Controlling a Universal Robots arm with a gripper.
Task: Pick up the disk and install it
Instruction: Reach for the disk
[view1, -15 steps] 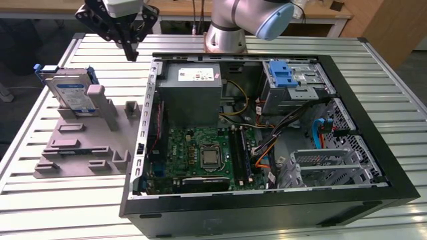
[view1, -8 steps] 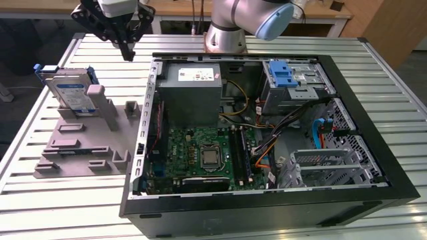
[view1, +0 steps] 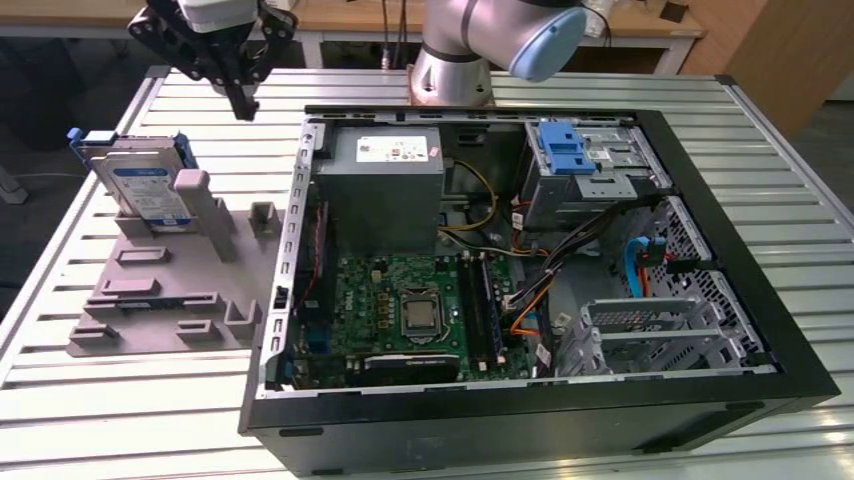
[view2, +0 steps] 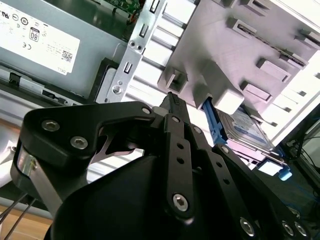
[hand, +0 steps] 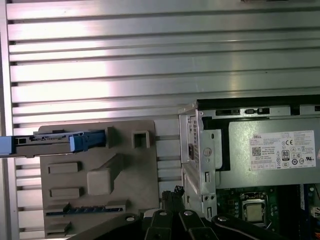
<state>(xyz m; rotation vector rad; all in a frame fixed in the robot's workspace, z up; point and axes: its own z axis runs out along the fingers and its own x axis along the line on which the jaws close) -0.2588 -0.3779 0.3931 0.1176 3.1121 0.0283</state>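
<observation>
One disk (view1: 140, 185) stands on edge in the grey holder (view1: 160, 300), beside the PC case (view1: 534, 410) | gripper (view1: 243, 106) hovers near it, fingers pinched together, empty | you wanna open up and come in square to its flat faces

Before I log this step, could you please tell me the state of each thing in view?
disk: standing on edge in the grey holder, not gripped.
gripper: shut, empty, in the air, apart from the disk.
grey holder: lying flat on the table, bearing the disk.
computer case: lying on its side, panel off, inside exposed.
</observation>
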